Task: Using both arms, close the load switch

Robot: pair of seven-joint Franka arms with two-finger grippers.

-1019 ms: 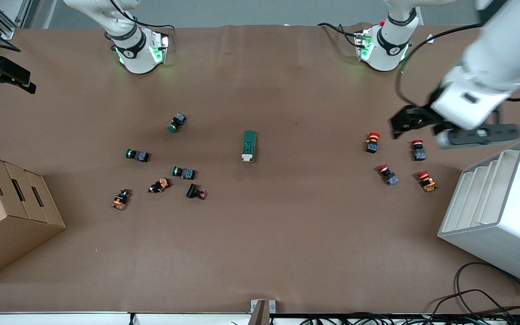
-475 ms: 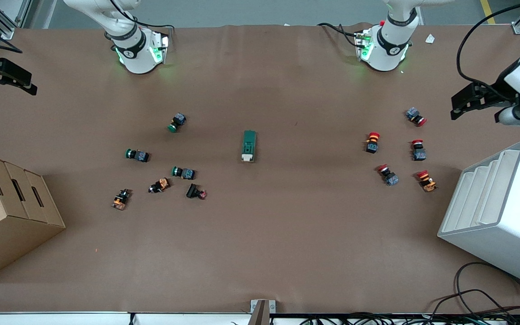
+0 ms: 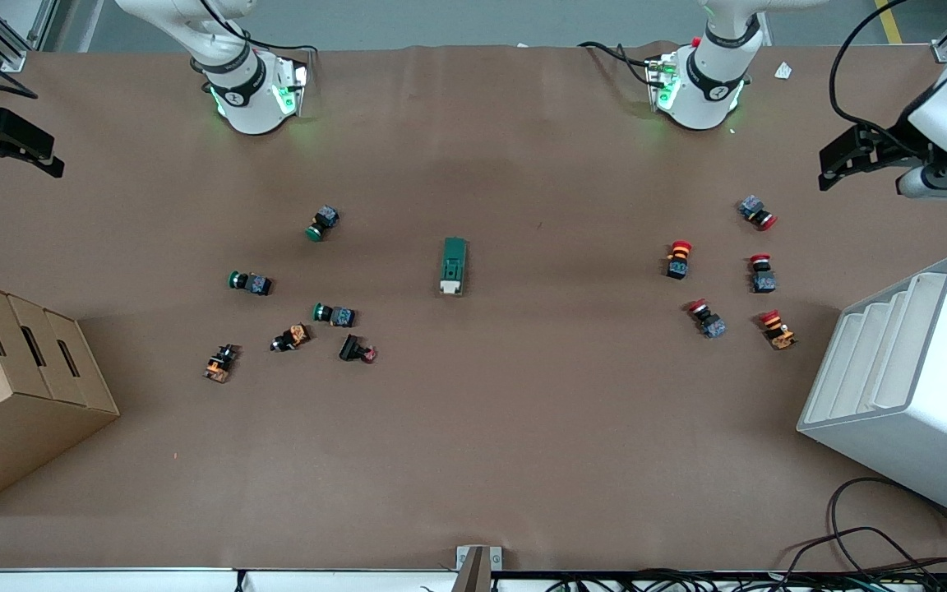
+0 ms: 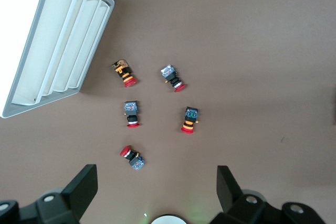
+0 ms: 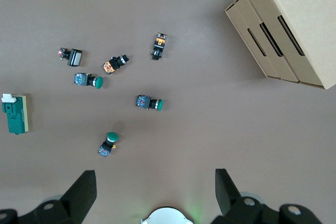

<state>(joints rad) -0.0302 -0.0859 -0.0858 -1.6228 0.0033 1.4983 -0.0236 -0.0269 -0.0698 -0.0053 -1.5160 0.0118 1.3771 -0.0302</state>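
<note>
- Near the front camera's edge of the bench, a cardboard box (image 3: 17, 386) fills the corner at the right arm's end, and a white slotted rack (image 3: 909, 386) fills the corner at the left arm's end.
- Farther in, toward the right arm's end, lies a loose group of green and orange push buttons (image 3: 293, 312); toward the left arm's end lies a group of red push buttons (image 3: 728, 279).
- The load switch (image 3: 454, 265) lies alone at the middle of the bench, between the two groups and well apart from both. It lies flat, its white lever (image 3: 449, 286) on the end nearer the front camera. The right wrist view catches it too, clear of everything around it.
- The left gripper (image 3: 839, 160) hangs high over the bench edge at the left arm's end, above the red buttons, its fingers (image 4: 84, 187) spread wide and holding nothing.
- The right gripper (image 3: 17, 148) hangs over the bench edge at the right arm's end, fingers (image 5: 84, 190) likewise parted and empty.
- By my judgement the task has not begun: neither gripper is near the switch, and nothing touches it. What is left is the whole job: both arms must come in to the middle, one to steady the body, the other to work the lever.
</note>
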